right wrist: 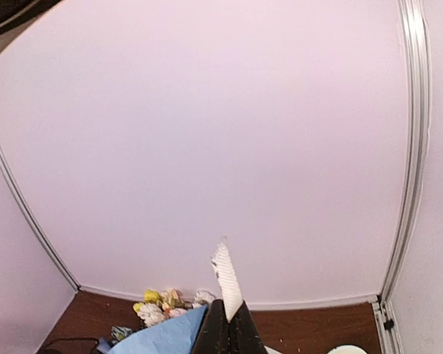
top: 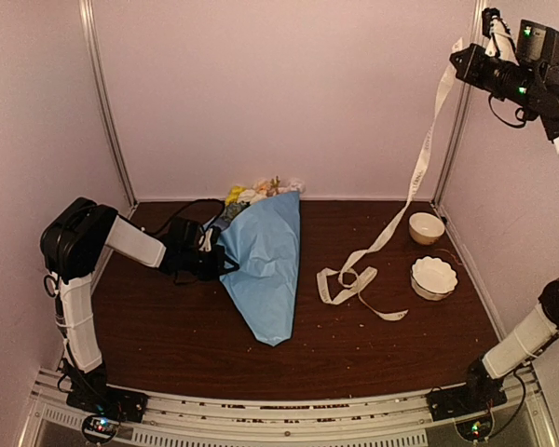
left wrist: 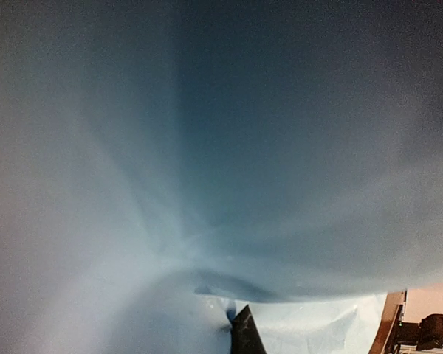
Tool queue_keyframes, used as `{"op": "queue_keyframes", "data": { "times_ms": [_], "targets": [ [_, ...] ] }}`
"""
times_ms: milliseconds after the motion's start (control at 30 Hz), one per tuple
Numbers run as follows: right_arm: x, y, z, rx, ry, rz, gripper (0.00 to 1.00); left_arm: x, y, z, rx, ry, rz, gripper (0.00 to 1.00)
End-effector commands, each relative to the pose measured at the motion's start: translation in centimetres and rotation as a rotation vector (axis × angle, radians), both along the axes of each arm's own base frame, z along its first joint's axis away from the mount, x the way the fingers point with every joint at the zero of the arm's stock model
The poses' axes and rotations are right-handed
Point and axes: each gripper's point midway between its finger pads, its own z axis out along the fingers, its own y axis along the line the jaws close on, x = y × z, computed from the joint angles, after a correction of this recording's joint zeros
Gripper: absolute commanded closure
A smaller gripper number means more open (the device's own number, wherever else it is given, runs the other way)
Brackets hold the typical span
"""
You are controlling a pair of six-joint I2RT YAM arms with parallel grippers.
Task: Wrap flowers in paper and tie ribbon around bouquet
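Clenching the ribbon (top: 417,168) high overhead, the right gripper (right wrist: 227,310) lets it trail to the table (top: 168,335) — the left gripper (top: 224,264) pinches the bouquet (top: 265,256) at its edge.

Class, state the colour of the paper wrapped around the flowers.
The paper is light blue, seen best in the top external view.

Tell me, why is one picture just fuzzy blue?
Left wrist: the camera sits so close to the paper that it blurs into a blue haze. Top external: evenly lit, the bouquet looks clear. Right wrist: the lens bends the straight wall post into a curve.
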Motion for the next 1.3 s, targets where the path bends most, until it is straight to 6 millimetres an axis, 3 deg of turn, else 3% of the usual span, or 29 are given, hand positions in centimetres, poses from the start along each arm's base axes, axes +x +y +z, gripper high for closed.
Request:
{"op": "queue_keyframes", "data": {
  "times_ms": [0,133,200,267,367,533,700,800,933,967,1033,1100,1167,1200,1267],
  "targets": [
    [-1.5,3.2,3.3,-0.010,-0.083,0.118,1.00,0.3,-0.2,1.1,0.021,-0.035,-0.015,1.00],
    [-4.7,8.4,4.3,-0.101,-0.155,0.278,1.00,0.4,-0.2,1.1,0.026,-0.035,-0.016,1.00],
    [-6.4,11.5,3.2,-0.147,-0.148,0.406,1.00,0.5,-0.2,1.1,0.030,-0.036,-0.015,1.00],
    [-8.5,15.2,0.8,-0.192,-0.125,0.581,1.00,0.6,-0.2,1.3,0.029,-0.041,-0.015,1.00],
    [-12.2,21.2,-6.1,-0.302,-0.051,0.825,1.00,0.8,-0.3,1.5,0.032,-0.042,-0.015,1.00],
    [-18.2,30.2,-21.2,-0.526,0.199,1.091,1.00,0.8,-0.2,1.4,0.046,-0.043,-0.021,1.00],
    [-24.5,37.0,-31.1,-0.592,0.406,1.296,1.00,0.8,-0.3,1.1,0.047,-0.036,-0.027,1.00],
    [-24.7,38.9,-35.6,-0.707,0.480,1.242,1.00,0.9,-0.3,1.1,0.048,-0.036,-0.025,1.00],
    [-24.2,40.5,-39.9,-0.737,0.600,1.212,1.00,0.8,-0.3,1.1,0.045,-0.035,-0.028,1.00],
    [-24.1,40.6,-40.8,-0.754,0.622,1.204,0.88,0.9,-0.3,1.2,0.044,-0.037,-0.028,1.00],
    [-23.4,40.3,-42.0,-0.798,0.656,1.159,0.50,0.9,-0.4,1.2,0.043,-0.036,-0.029,1.00],
    [-21.6,39.7,-42.0,-0.805,0.658,1.067,0.19,0.8,-0.4,1.2,0.041,-0.037,-0.032,1.00],
    [-18.5,38.5,-41.2,-0.717,0.666,0.954,0.04,0.8,-0.4,1.3,0.040,-0.037,-0.032,1.00],
    [-17.0,37.8,-40.7,-0.642,0.686,0.920,0.01,0.8,-0.4,1.2,0.040,-0.039,-0.031,1.00],
    [-13.5,35.5,-41.5,-0.486,0.786,0.830,0.00,0.8,-0.4,1.2,0.038,-0.038,-0.031,1.00]
  ]
}}
